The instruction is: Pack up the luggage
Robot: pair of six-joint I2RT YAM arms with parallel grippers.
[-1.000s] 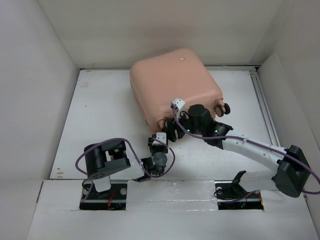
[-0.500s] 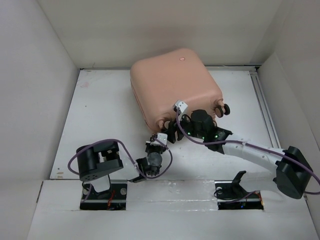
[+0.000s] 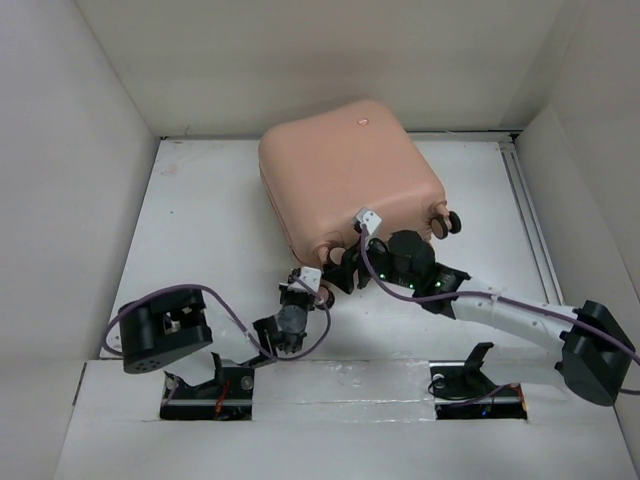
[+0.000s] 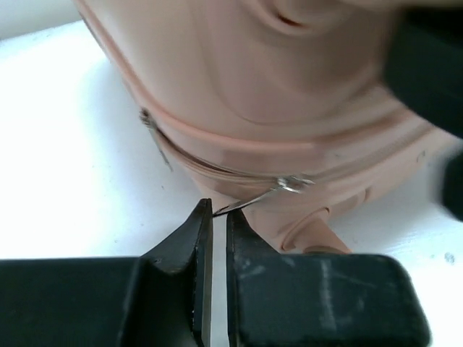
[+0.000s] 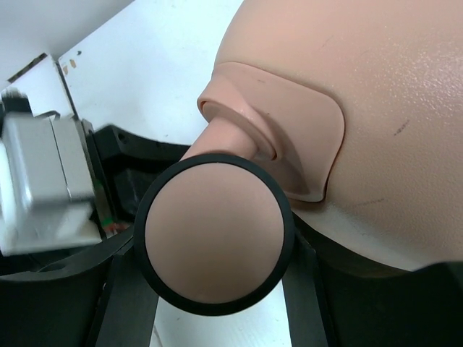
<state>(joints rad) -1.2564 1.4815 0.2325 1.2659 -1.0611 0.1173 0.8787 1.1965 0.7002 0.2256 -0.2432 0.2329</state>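
Observation:
The luggage [image 3: 350, 170], a pale peach hard-shell case, lies closed on the white table, and its zip seam fills the left wrist view [image 4: 239, 87]. My left gripper [image 3: 305, 283] is at its near left corner. There the left gripper [image 4: 219, 210] is shut on the thin metal zipper pull [image 4: 249, 202], which runs from the slider [image 4: 291, 184] into the fingertips. My right gripper [image 3: 345, 262] is at the near edge. In the right wrist view the right gripper [image 5: 217, 249] is shut on a round caster wheel [image 5: 213, 235], which sits between both fingers [image 5: 126, 296].
White walls box in the table on the left, back and right. Two more caster wheels [image 3: 447, 224] stick out at the luggage's near right corner. The right arm's white link [image 3: 510, 312] stretches across the near right of the table. Purple cables loop around the left arm [image 3: 200, 295].
My left gripper has shut on the zipper pull, and the left arm's rear has swung out to the left. The right gripper and the luggage's near edge have shifted slightly toward me.

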